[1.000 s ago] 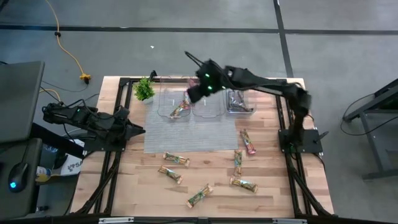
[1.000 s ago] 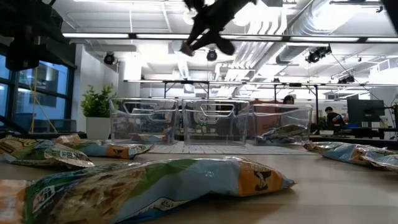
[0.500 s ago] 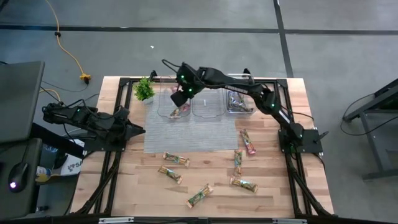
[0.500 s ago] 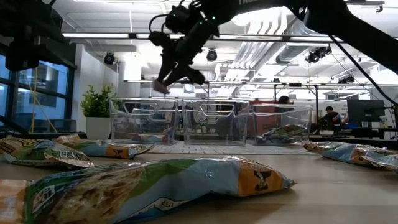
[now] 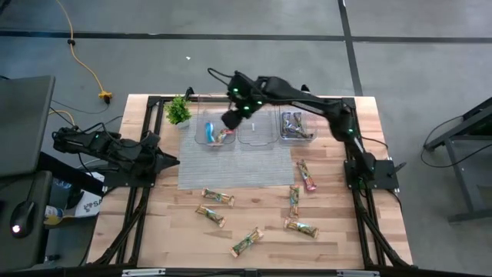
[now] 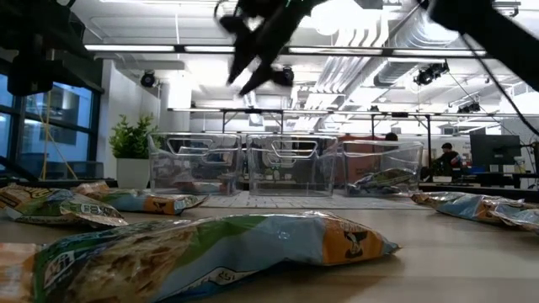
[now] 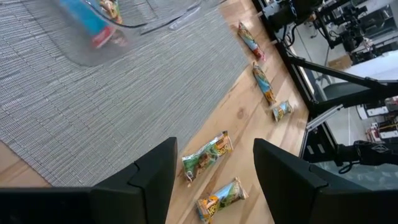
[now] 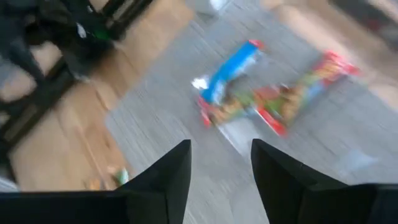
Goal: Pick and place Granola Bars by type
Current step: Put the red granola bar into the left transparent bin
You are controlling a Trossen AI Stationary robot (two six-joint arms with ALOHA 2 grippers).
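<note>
Right gripper [image 5: 231, 121] hangs above the left bin [image 5: 204, 137], fingers apart, nothing between them. Blue bar [image 8: 231, 64] lies in that bin beside red-ended bars [image 8: 298, 93]. Right bin [image 5: 295, 126] holds more; middle bin [image 5: 257, 131] looks bare. Six bars [image 5: 217, 198] lie scattered on wood toward the front edge, some close together. Mat [image 5: 234, 165] is open. Left gripper [image 5: 165, 161] is parked at the left edge, fingers spread.
</note>
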